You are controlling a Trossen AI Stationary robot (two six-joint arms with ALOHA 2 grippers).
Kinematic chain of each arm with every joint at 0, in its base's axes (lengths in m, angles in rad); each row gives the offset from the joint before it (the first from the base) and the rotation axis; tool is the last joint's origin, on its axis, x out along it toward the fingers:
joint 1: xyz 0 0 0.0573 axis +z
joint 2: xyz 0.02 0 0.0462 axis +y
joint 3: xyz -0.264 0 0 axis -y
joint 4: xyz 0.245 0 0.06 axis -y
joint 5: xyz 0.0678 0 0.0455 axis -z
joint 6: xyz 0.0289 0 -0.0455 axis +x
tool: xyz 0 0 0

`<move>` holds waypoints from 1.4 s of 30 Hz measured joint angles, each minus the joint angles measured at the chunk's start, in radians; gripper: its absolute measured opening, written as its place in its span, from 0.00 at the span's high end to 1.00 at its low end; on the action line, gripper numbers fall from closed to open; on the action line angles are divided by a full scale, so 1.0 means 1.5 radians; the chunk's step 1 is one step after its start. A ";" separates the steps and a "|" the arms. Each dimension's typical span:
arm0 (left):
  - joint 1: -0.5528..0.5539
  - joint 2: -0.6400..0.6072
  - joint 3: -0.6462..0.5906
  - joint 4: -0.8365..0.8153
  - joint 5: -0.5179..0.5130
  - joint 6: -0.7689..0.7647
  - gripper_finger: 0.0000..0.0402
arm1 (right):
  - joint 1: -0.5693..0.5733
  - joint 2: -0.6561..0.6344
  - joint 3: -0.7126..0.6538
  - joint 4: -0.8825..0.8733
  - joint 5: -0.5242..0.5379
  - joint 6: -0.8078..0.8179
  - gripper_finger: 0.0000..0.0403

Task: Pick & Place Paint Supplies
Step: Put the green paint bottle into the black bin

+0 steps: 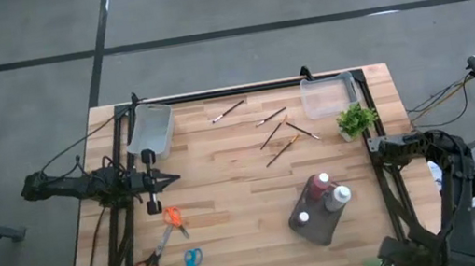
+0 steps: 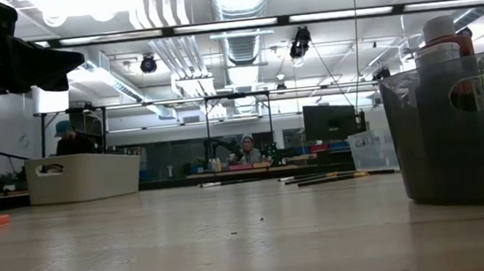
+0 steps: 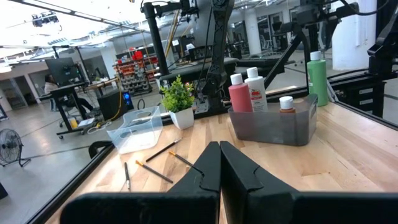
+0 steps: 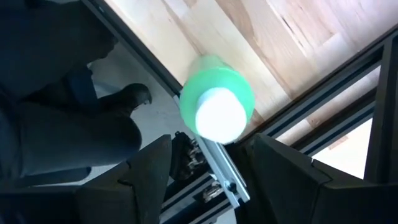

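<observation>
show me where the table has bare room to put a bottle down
Bare wood runs down the middle, between the scissors and the grey bin of bottles, and along the near edge. Toward the far side, brushes lie scattered between the two clear trays, beside the plant.

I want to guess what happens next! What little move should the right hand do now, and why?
Probably ease the right hand forward around the green plastic paint bottle with the white cap. Its fingers stand open and the bottle sits just at their tips, at the edge of the wooden table, not gripped yet.
</observation>
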 joint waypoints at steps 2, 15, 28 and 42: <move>0.000 0.000 0.000 0.000 0.000 0.000 1.00 | 0.000 0.000 -0.003 0.000 0.004 0.001 0.44; 0.000 0.000 0.000 0.000 0.000 0.000 1.00 | 0.000 0.000 -0.024 0.001 0.015 0.027 0.44; 0.000 0.000 0.000 0.000 0.000 0.000 1.00 | 0.004 0.000 -0.036 0.007 0.032 0.045 0.44; 0.000 0.000 0.000 0.000 0.000 0.000 1.00 | 0.007 0.000 -0.042 0.025 0.032 0.054 0.44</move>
